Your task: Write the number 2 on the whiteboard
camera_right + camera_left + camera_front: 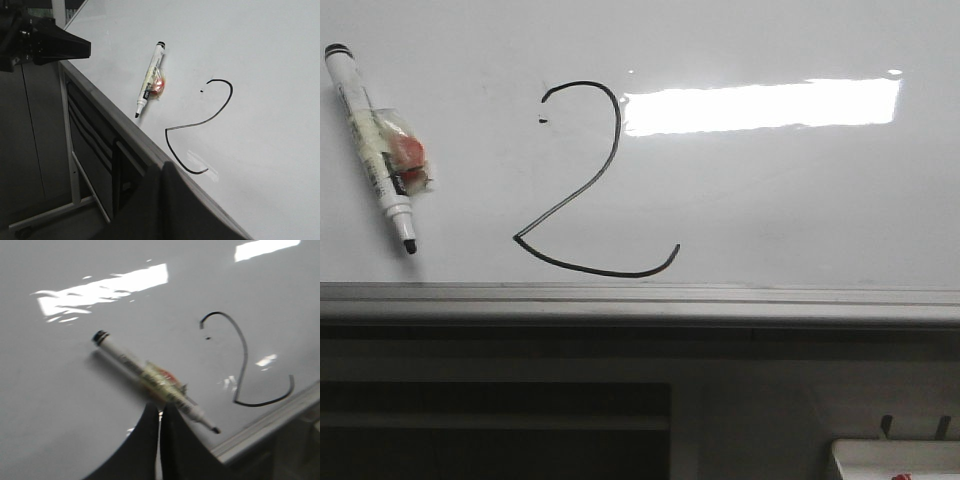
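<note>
The number 2 (582, 84) is drawn in thin black line on the whiteboard (770, 210), with a tiny dot near its hooked top. It also shows in the left wrist view (244, 355) and the right wrist view (190, 125). A white marker (375, 140) with a black uncapped tip and clear tape with a red patch round its middle lies on the board left of the numeral. My left gripper (160, 410) is shut and empty, its tips well away from the marker (150, 377), off toward the board's left end. My right gripper (161, 167) is shut and empty, held back clear of the board and its edge rail.
A grey metal rail (640, 300) runs along the board's near edge. Below it are dark shelving (490, 410) and a white tray corner (895, 460). A dark piece of arm hardware (45, 45) hangs off the board's left end.
</note>
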